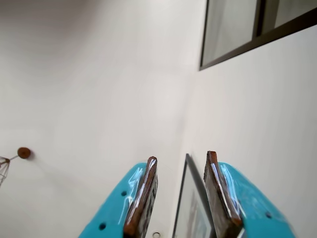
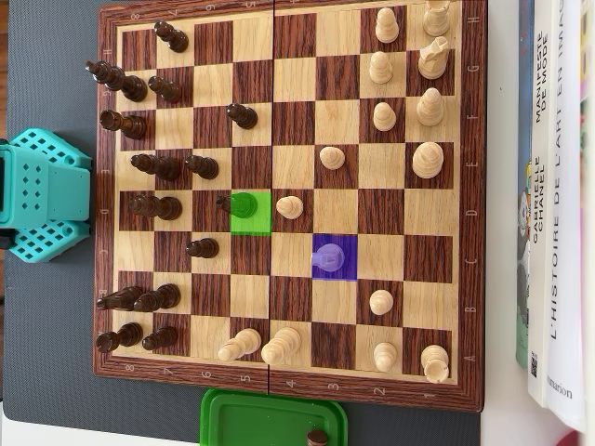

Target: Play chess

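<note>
The turquoise two-finger gripper (image 1: 181,198) points at a bare wall in the wrist view, jaws moderately parted and empty. On the wooden chessboard (image 2: 288,386), the purple-marked light piece (image 2: 332,255) sits at four o'clock from the green-marked dark piece (image 2: 244,205); approach vertically to spare neighbours.

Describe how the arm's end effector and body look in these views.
In the wrist view the end effector has two glossy turquoise plastic fingers, each lined inside with a flat brown pad and dotted with small dark holes. In the overhead view the arm's body is the same turquoise, with perforated, grid-like housings. No cables show.
</note>
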Controlling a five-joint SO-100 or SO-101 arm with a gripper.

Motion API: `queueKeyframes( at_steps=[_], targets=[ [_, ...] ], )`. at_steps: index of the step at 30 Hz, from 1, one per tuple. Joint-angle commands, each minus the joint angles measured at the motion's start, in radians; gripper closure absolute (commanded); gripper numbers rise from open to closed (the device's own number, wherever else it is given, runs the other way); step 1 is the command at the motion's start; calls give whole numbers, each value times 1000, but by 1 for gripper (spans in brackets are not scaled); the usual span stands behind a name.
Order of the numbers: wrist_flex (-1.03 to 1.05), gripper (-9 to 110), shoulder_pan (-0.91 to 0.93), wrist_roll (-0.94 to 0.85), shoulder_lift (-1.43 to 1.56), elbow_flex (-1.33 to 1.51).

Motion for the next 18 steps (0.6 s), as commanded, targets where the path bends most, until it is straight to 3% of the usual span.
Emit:
queueKeyframes(
  at_steps=[1,18],
  targets=[
    [-2,87,5,0,-6,18],
    [-2,87,5,6,-6,18]
  ],
)
